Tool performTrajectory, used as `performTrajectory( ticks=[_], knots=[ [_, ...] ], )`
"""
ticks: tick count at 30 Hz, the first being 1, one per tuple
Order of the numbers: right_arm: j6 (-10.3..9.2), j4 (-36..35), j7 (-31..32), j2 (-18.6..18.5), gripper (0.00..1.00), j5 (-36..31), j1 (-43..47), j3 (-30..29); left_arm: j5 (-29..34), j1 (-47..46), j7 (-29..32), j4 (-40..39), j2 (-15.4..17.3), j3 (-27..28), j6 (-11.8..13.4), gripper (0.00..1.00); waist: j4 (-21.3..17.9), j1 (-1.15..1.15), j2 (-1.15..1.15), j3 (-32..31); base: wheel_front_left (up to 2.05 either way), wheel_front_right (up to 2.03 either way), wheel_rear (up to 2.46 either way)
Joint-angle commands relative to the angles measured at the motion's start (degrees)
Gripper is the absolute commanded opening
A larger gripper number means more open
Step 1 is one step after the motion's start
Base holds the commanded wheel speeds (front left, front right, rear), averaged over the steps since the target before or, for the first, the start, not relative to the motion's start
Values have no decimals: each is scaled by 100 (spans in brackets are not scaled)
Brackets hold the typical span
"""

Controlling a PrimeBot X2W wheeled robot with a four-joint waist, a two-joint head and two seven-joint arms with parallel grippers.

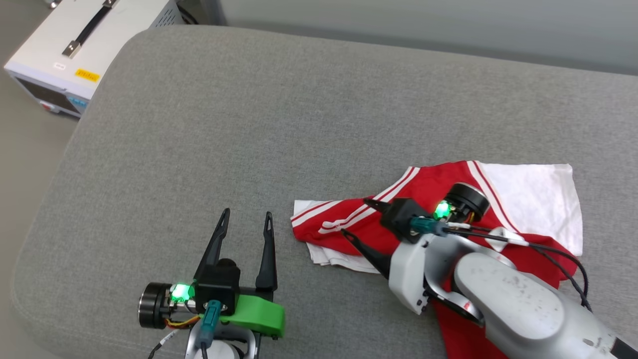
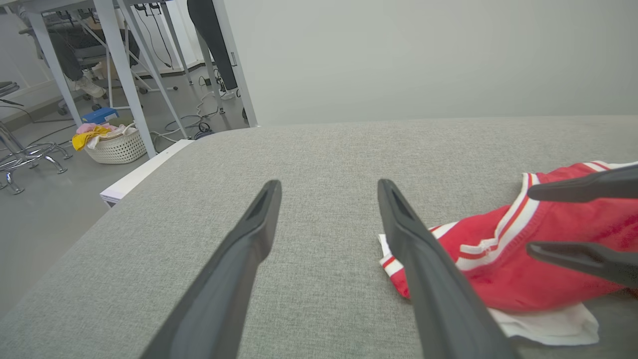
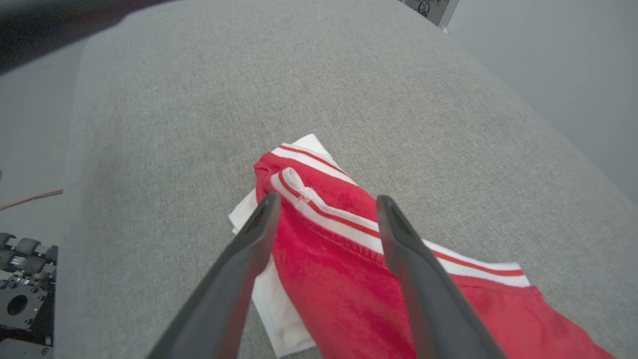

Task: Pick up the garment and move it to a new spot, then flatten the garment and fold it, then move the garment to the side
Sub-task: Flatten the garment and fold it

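Observation:
The garment, red with red-and-white striped trim, lies bunched and partly folded on the grey cushioned surface at the right. My right gripper hovers over its left end with both fingers spread apart and nothing between them; in the right wrist view the garment lies just under the open gripper. My left gripper stands open over bare cushion, left of the garment. The left wrist view shows the garment to the right of my left gripper, with the right gripper over it.
A white equipment box with a black handle stands on the floor beyond the cushion's far left corner. The left wrist view shows table legs, a laundry basket and cables on the floor past the cushion's edge.

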Motion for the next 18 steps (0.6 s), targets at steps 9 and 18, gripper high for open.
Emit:
performTrajectory(
  ticks=[9, 18],
  knots=[
    [2, -1742, 110, -474, 100, -318, 879, -1980, 81, 279, 1, -86, 80, 116, 35, 100, -378, 0, 0, -350, 0, 0, 0],
    [2, -2160, 1271, -1173, 100, -225, 440, -2632, 159, 123, 1, -195, 83, 44, 9, 100, -352, 0, 0, -162, 0, 0, 0]
  ],
)
